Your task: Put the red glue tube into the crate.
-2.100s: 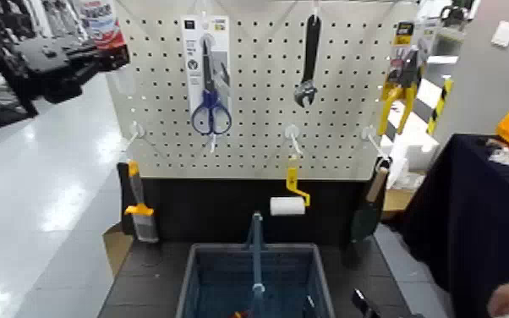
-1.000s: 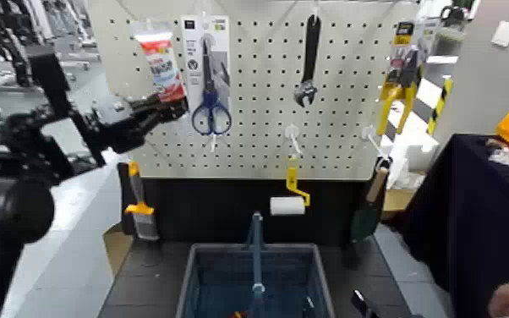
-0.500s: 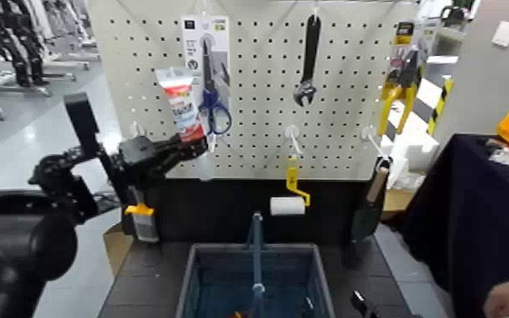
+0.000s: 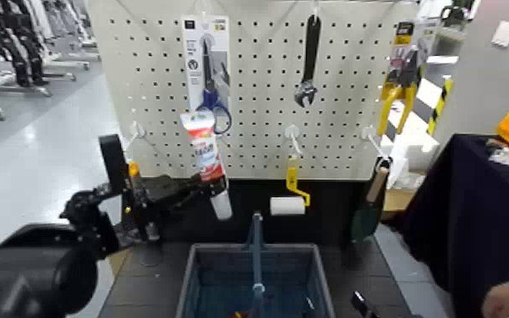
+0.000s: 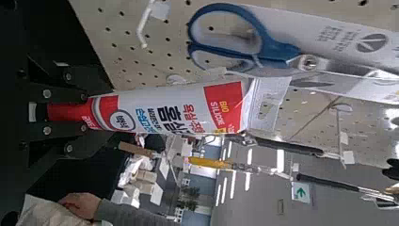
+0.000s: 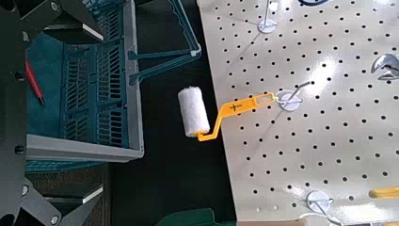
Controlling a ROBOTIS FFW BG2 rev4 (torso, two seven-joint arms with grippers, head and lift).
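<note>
The red glue tube (image 4: 205, 149) hangs nearly upright in front of the pegboard, white cap (image 4: 221, 205) down. My left gripper (image 4: 197, 188) is shut on its lower end. It is above and left of the crate (image 4: 197, 279), the blue-grey latticed basket with an upright bar handle (image 4: 256, 254). In the left wrist view the tube (image 5: 165, 108) runs out from between the fingers (image 5: 58, 94), just under the blue-handled scissors (image 5: 235, 38). My right gripper (image 6: 66, 111) is open and hovers beside the crate (image 6: 89, 94); it also shows low at the right (image 4: 362, 304).
The pegboard (image 4: 258, 84) carries scissors on a card (image 4: 208, 76), a wrench (image 4: 308, 59), a yellow tool (image 4: 400, 80), a paint roller (image 4: 288, 203), a brush (image 4: 139, 216) and a trowel (image 4: 368, 211). A person's hand (image 4: 507, 298) rests by a dark-clothed table at right.
My left arm has swung down and to the right with the tube, from the pegboard's upper left to just above the crate's left side. The tube now hangs more upright.
</note>
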